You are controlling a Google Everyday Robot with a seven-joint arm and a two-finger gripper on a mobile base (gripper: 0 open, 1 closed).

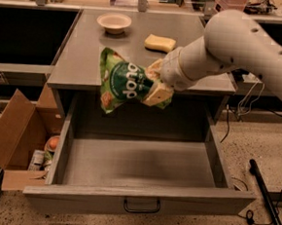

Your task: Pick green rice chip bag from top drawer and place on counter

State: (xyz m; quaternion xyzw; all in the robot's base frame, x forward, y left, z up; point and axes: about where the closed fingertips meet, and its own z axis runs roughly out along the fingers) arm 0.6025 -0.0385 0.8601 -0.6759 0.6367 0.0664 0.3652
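My gripper (154, 84) is shut on the green rice chip bag (125, 82), a crinkled bright green bag with white lettering. It holds the bag in the air, level with the front edge of the counter (81, 66) and above the open top drawer (137, 163). The bag hangs to the left of the fingers. The white arm reaches in from the upper right. The drawer's grey floor shows nothing on it, and its dark wire handle (142, 206) is at the front.
A pale bowl (114, 22) and a yellow sponge (160, 42) sit at the back of the counter. An open brown cardboard box (17, 134) with small items stands on the floor left of the drawer. Cables and a dark bar lie on the floor at right.
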